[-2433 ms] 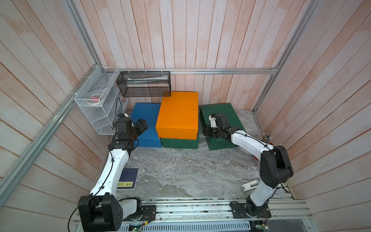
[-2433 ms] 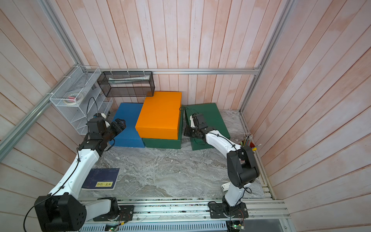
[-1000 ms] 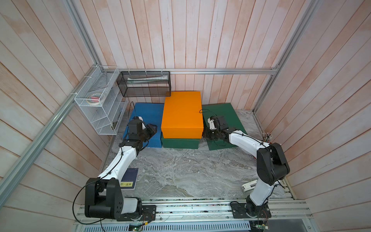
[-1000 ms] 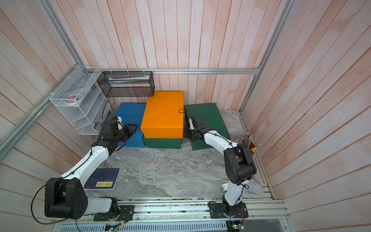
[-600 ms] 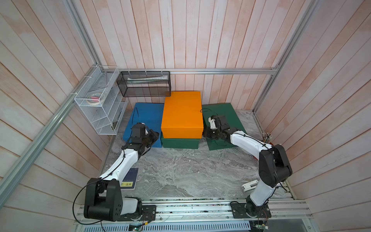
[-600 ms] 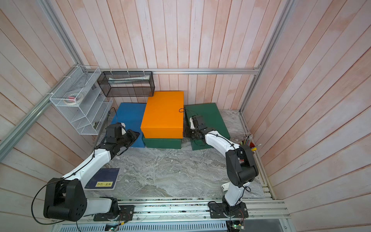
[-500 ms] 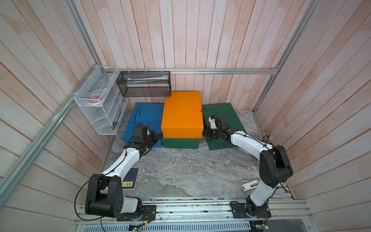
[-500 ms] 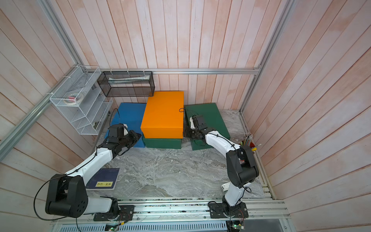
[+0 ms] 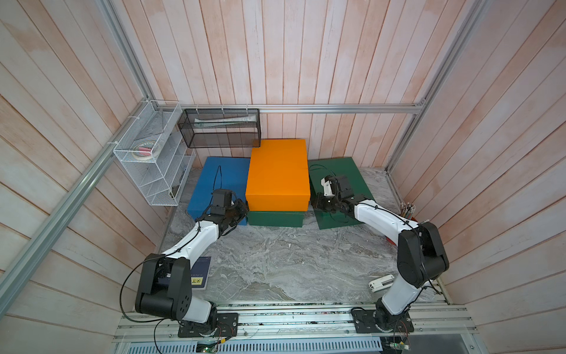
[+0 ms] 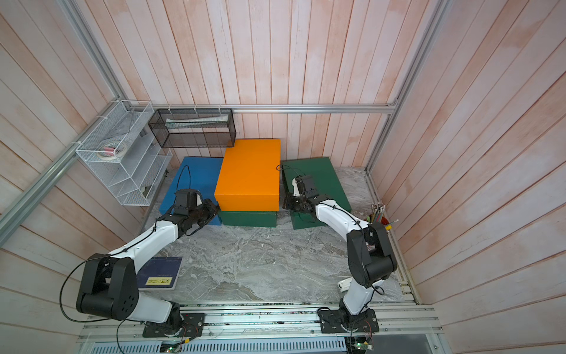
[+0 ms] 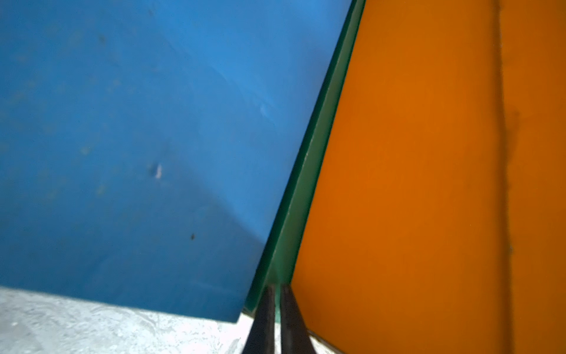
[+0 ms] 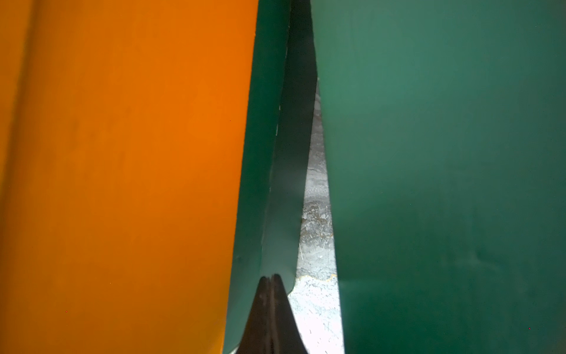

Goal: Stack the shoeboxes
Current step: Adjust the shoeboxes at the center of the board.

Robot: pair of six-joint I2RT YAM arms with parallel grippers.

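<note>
In both top views an orange shoebox (image 9: pixel 277 174) (image 10: pixel 249 174) lies on a dark green shoebox (image 9: pixel 275 218) (image 10: pixel 248 218) at the back middle. A blue shoebox (image 9: pixel 223 174) lies to their left on the floor and a second dark green shoebox (image 9: pixel 343 171) to their right. My left gripper (image 9: pixel 242 208) (image 11: pixel 275 288) is shut, its tips at the stack's front left corner, between the blue box (image 11: pixel 137 138) and the orange box (image 11: pixel 413 184). My right gripper (image 9: pixel 315 203) (image 12: pixel 269 277) is shut, its tips against the lower green box's side (image 12: pixel 254 153).
A black mesh basket (image 9: pixel 220 128) hangs on the back wall just above the boxes. A white wire rack (image 9: pixel 153 159) hangs on the left wall. A blue book (image 9: pixel 200 272) lies by the left arm's base, a white object (image 9: pixel 381 282) by the right base. Pens (image 9: pixel 407 210) stand at the right wall.
My left arm swung from the blue box's left side to the stack's front left corner, and its jaws closed. The orange box shifted slightly right early on. My right arm hardly moved.
</note>
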